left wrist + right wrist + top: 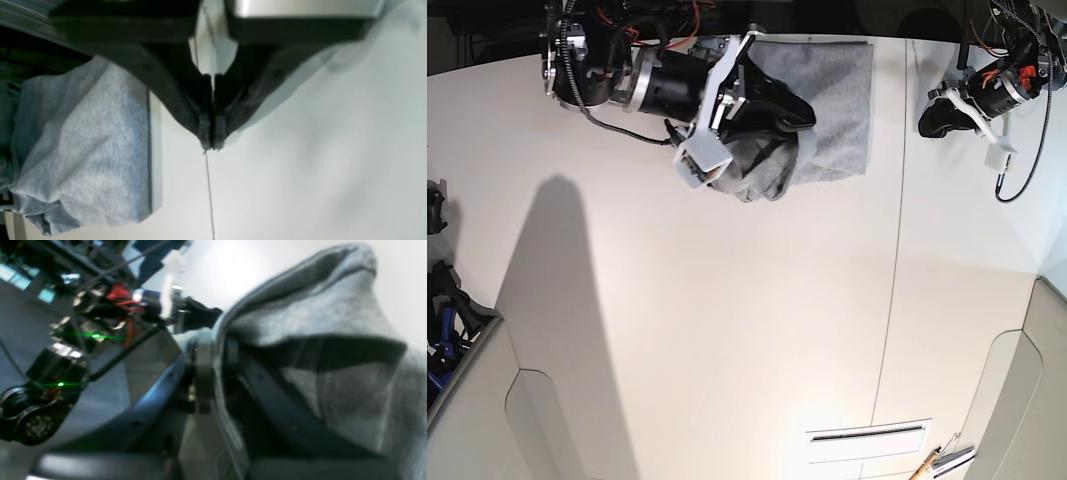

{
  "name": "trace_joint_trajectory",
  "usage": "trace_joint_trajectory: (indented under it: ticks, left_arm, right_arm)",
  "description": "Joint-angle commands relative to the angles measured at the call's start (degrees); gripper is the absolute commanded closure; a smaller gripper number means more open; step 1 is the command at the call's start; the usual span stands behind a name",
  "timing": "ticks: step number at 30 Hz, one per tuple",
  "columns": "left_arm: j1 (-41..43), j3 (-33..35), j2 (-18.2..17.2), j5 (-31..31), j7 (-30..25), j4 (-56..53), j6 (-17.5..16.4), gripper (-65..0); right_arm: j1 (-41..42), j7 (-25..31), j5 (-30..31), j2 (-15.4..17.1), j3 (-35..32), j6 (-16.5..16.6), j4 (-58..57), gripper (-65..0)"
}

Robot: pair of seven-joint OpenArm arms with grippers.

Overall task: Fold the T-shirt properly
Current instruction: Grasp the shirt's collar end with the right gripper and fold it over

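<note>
The light grey T-shirt (837,100) lies bunched at the far middle of the white table, partly folded over itself. Its left part is gathered into a lump (762,165) under my right arm. My right gripper (799,113) is shut on a fold of the T-shirt; in the right wrist view the cloth edge (218,373) runs between the dark fingers (203,373) and drapes over the right one. My left gripper (211,145) is shut on nothing, hovering above bare table right of the shirt (83,150). In the base view it (930,122) sits apart from the cloth.
A seam (895,260) runs down the table (727,330) between shirt and left arm. Cables hang from the left arm (1007,170). A slot (867,433) and a pencil (927,463) lie near the front edge. Dark gear (442,320) stands off the table's left side.
</note>
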Motion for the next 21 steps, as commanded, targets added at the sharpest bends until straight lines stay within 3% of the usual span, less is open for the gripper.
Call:
trace_joint_trajectory:
  ticks: [1, 8, 15, 21]
  left_arm:
    - [-0.09, -0.33, -0.79, -0.35, -1.03, 0.44, -0.52, 0.0]
    - [-0.09, -0.33, -0.74, 0.04, -1.03, 0.15, -0.52, 0.0]
    - [-0.09, -0.31, 0.24, 0.07, -1.03, 0.15, -0.52, 0.0]
    - [0.7, -0.26, 0.46, 0.02, -1.09, 0.15, -0.52, 0.0]
  right_arm:
    - [0.57, 2.47, 0.33, -0.2, -1.6, 0.44, 1.03, 0.0]
    - [2.69, 5.9, -6.67, -0.2, -9.84, 0.39, 0.92, 0.0]
    - [3.08, 11.54, -15.34, -0.2, -13.57, 0.35, -1.46, 0.0]
    - [6.03, 12.76, -15.63, -0.22, -15.54, 0.31, -8.48, 0.0]
